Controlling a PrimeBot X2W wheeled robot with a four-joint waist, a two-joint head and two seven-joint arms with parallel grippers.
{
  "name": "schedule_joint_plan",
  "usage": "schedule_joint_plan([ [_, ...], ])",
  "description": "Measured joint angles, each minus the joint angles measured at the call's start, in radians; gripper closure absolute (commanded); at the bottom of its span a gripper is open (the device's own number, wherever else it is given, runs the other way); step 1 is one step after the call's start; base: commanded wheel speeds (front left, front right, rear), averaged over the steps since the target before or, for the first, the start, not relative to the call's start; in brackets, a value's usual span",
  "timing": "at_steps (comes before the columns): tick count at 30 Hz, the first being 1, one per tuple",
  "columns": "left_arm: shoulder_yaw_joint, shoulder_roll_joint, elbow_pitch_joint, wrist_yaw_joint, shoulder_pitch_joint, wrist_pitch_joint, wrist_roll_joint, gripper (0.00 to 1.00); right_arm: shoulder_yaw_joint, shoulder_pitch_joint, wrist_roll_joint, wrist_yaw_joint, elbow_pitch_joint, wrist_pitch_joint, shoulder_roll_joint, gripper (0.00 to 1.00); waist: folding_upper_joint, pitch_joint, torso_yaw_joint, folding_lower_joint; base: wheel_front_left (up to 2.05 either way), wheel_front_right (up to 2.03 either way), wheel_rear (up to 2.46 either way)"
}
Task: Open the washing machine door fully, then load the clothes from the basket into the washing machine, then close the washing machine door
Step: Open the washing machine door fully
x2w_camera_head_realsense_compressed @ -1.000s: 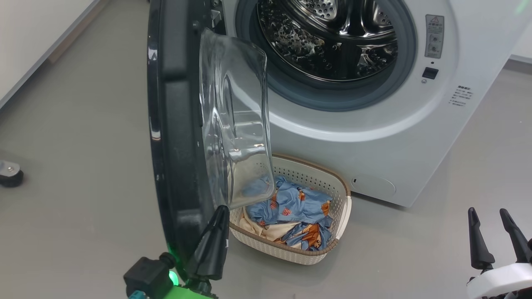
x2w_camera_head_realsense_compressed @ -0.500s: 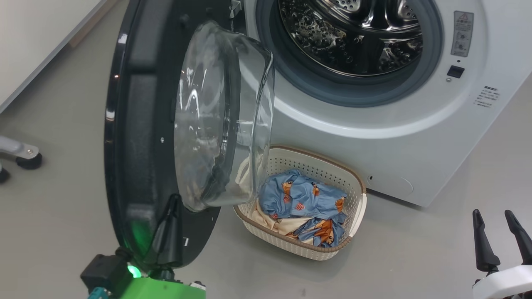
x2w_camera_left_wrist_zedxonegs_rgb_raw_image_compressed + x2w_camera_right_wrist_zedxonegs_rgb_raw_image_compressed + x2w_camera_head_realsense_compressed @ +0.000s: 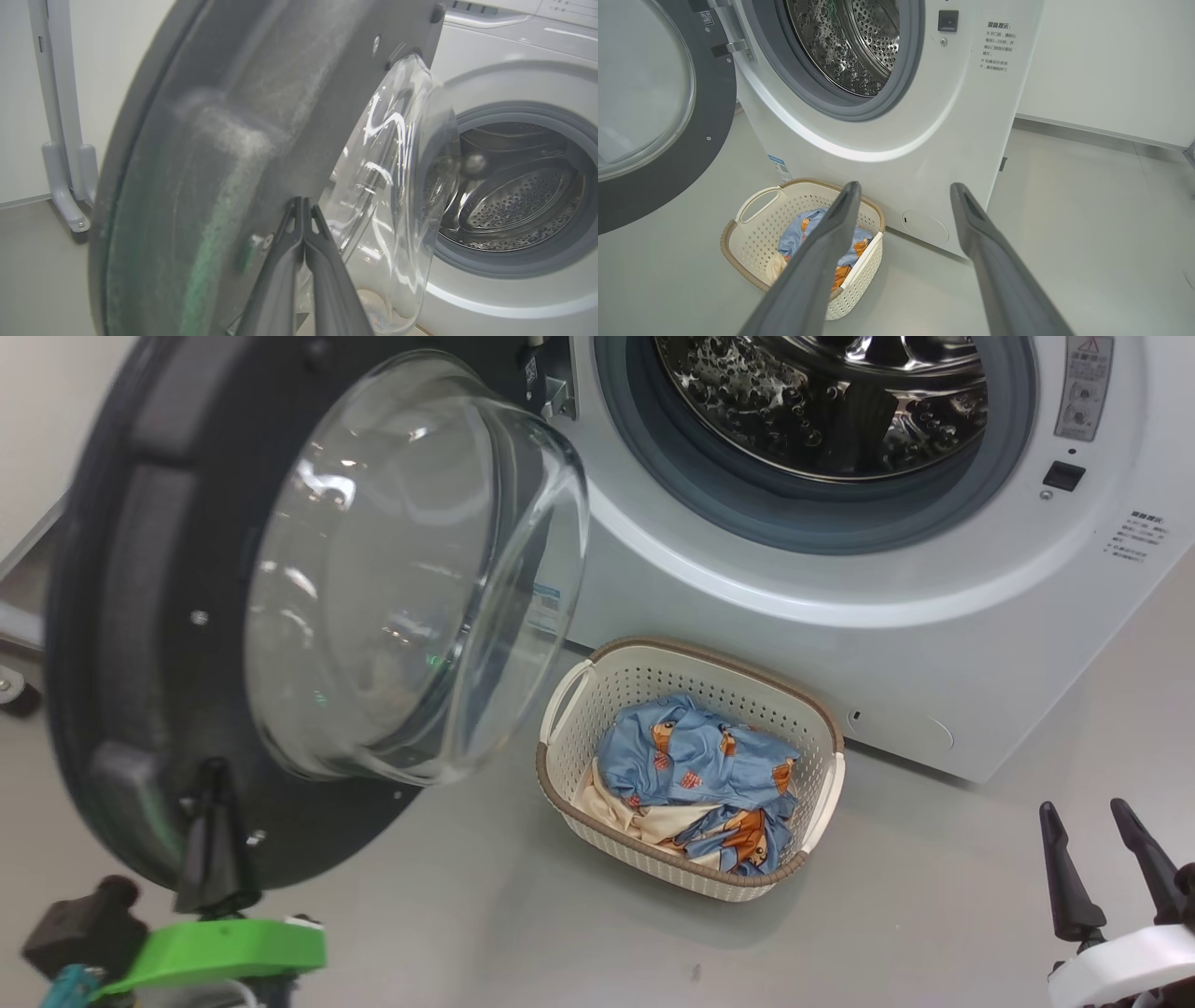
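Since the white washing machine (image 3: 840, 644) stands with steel drum (image 3: 822, 401) exposed and its glossy black, glass-bowled door (image 3: 112, 644) swung wide, opening is judged nearly done. From the perforated cream basket (image 3: 560, 784) on the floor (image 3: 934, 896), soft printed clothes (image 3: 695, 756) are to be lifted next. The left gripper (image 3: 303, 201) jaws are pressed together against the door; the right gripper (image 3: 903, 186) jaws are spread, empty.

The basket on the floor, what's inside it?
Light-blue clothes with orange-brown prints lie bunched in the basket, a cream piece showing beneath. Anything under that pile is covered.
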Motion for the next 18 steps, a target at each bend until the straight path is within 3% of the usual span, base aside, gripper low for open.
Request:
schedule_joint_plan([
  [6,0.116,0.0,0.079,0.002,-0.05,-0.011,-0.002,1.0,0.005,-0.016,0.0,0.0,0.001,0.0,-0.012,0.0,0.0,0.019,-0.013,0.0,0.0,0.0,0.0],
  [18,0.224,-0.007,0.242,0.002,-0.193,-0.026,0.02,1.0,0.011,-0.034,0.004,0.0,0.009,0.0,-0.021,0.0,0.0,0.039,-0.042,0.0,0.0,0.0,0.0],
])
